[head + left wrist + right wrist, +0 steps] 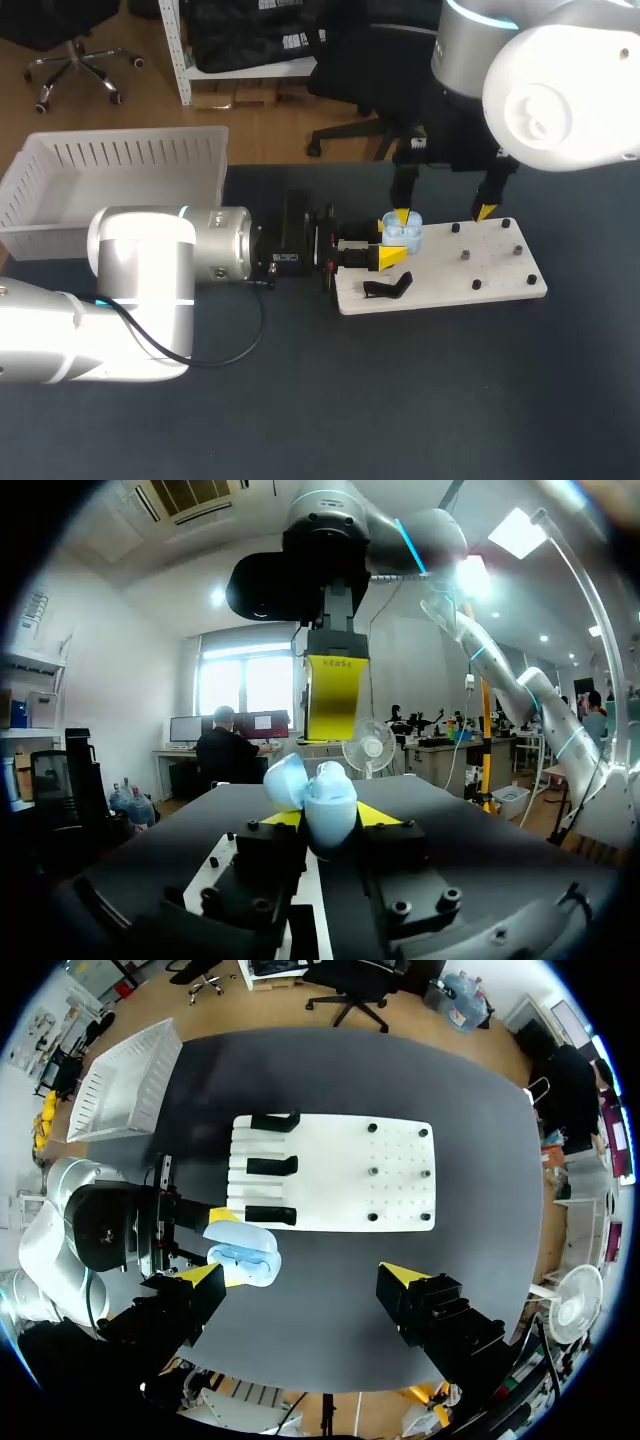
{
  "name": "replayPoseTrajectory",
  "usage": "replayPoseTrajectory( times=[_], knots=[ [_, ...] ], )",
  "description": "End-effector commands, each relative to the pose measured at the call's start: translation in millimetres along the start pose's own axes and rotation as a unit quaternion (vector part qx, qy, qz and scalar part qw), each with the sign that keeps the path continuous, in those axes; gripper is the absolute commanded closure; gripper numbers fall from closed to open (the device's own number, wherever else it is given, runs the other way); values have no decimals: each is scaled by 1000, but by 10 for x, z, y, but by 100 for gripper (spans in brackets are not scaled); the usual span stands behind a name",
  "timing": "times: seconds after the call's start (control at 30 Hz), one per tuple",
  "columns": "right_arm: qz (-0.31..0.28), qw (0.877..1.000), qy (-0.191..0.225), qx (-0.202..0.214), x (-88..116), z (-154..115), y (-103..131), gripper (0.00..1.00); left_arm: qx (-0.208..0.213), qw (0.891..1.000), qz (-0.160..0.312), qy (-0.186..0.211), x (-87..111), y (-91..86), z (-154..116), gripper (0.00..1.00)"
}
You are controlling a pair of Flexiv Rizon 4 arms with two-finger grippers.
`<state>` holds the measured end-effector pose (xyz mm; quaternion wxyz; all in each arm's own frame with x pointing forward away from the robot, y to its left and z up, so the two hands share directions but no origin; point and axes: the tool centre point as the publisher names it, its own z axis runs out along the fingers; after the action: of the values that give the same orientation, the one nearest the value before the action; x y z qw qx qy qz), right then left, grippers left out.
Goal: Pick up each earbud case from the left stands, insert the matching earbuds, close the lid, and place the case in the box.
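A light blue earbud case point(404, 236) with its lid open is held over the left end of the white board point(500, 275). My left gripper point(388, 241) is shut on it from both sides. In the left wrist view the case point(322, 798) sits between my yellow tips. My right gripper point(443, 214) hangs open above the board, one finger just beyond the case. From the right wrist view the case point(243, 1255) lies beside one finger of the right gripper point(305, 1278), between the tips. No earbuds can be made out.
The board carries black stands point(272, 1166) at its left end and several small black pegs point(372, 1172) at its right. A white slatted box point(120, 185) stands at the back left of the dark table.
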<state>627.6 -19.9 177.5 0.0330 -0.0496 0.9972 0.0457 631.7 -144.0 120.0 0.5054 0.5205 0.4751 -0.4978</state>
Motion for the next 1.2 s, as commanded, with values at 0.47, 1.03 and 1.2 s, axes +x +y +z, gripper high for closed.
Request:
replayPoseTrajectory(
  times=[0.47,1.03,1.2],
  knots=[
    [83,997,-2,-1,-564,46,-171,0,0,1000,0,0,3,3,3,100],
    [88,995,50,2,-426,349,-230,0,0,1000,0,0,3,3,3,100],
    [81,995,57,3,-246,361,-188,0,0,1000,0,0,3,3,3,100]
  ],
)
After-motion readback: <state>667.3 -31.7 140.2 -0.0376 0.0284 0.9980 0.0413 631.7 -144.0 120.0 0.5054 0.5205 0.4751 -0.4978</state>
